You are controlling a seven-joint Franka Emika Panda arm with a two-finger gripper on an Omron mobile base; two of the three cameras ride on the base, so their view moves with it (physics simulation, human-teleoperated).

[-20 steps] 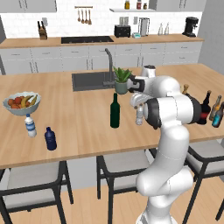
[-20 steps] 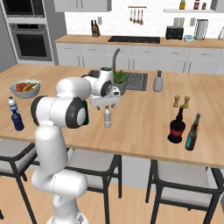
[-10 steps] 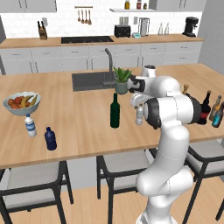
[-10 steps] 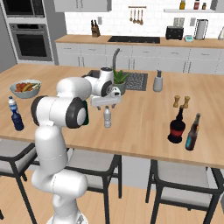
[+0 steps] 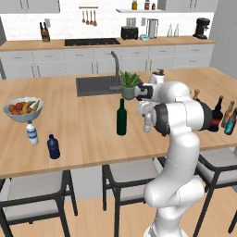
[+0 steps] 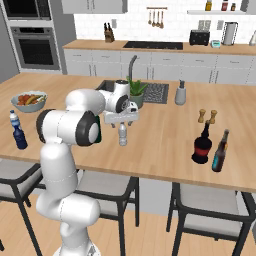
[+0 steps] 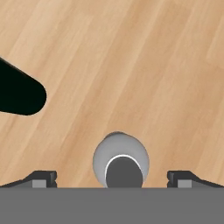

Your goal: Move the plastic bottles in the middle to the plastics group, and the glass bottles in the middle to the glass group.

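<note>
Pale wood of the island counter is seen under the small clear bottle, which stands upright directly below the gripper. In the hand view the bottle's cap is seen from above, centred between the two finger tips, which are spread wide on either side and are not touching it. The tall green bottle is placed just left of the small bottle in the left base view. Near the counter's left end, the clear bottle with blue label and the navy bottle are set close together beside a fruit bowl. At the right end, the squat black bottle is found beside the brown bottle.
</note>
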